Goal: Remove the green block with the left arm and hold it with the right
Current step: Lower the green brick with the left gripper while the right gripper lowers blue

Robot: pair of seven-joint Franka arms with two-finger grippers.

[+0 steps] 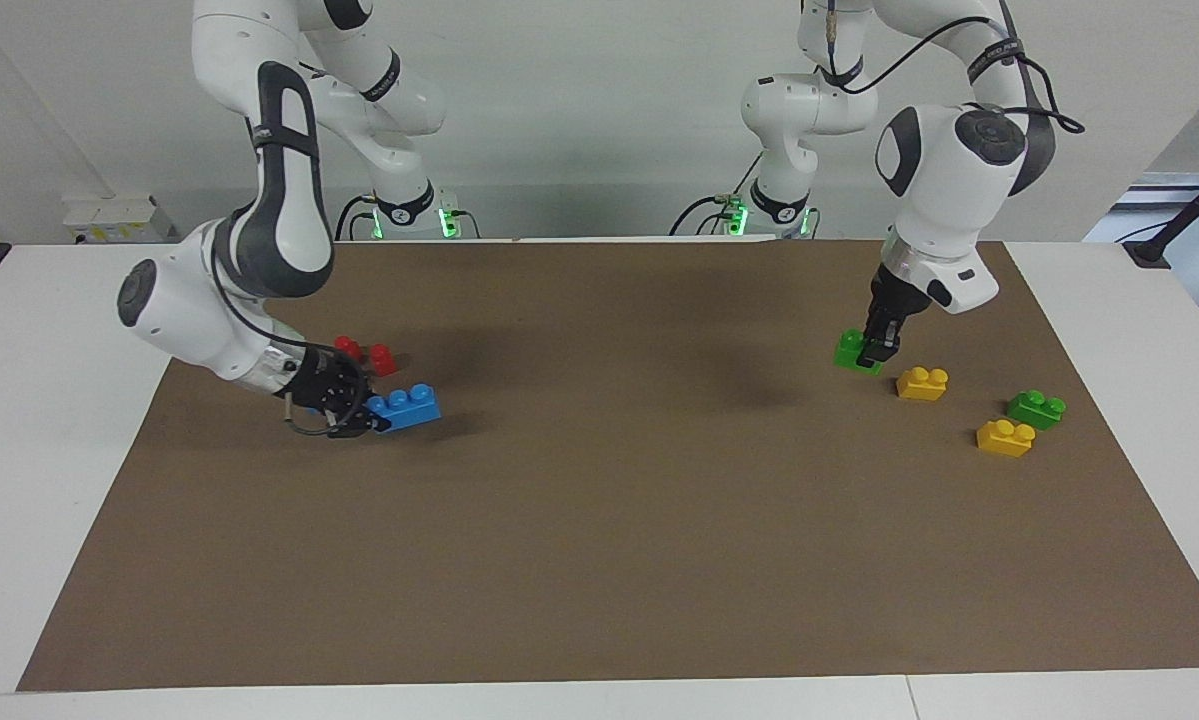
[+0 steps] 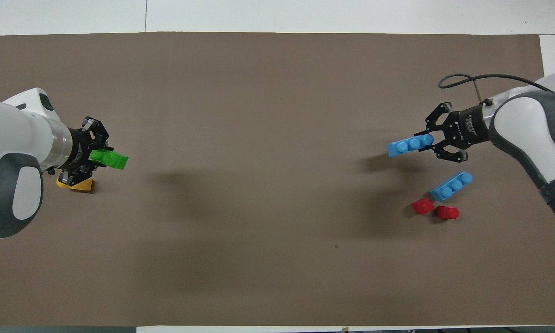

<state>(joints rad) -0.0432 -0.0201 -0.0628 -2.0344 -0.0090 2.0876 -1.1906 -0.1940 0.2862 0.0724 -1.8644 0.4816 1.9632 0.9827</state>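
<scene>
Green block (image 1: 852,351) is clamped in the left gripper (image 1: 877,352) near a yellow brick (image 1: 922,383); we see the right gripper (image 1: 364,418) pinching a blue brick (image 1: 405,405), with open mat (image 1: 639,500) between.

Glossy plastic green block (image 1: 856,352); matt brown paper-like mat (image 1: 619,500).

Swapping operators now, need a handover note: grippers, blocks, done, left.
Left gripper: shut on the green block, high over the mat at the left arm's end, beside a yellow block.
Right gripper: shut on one end of a blue brick, held well above the mat, by the red blocks.
A second blue brick lies by the red blocks in the overhead view.
Another green block and a second yellow block sit loose.
Done: green block is off the blue brick.
Left: nothing obvious; set pieces down if wanted.
</scene>
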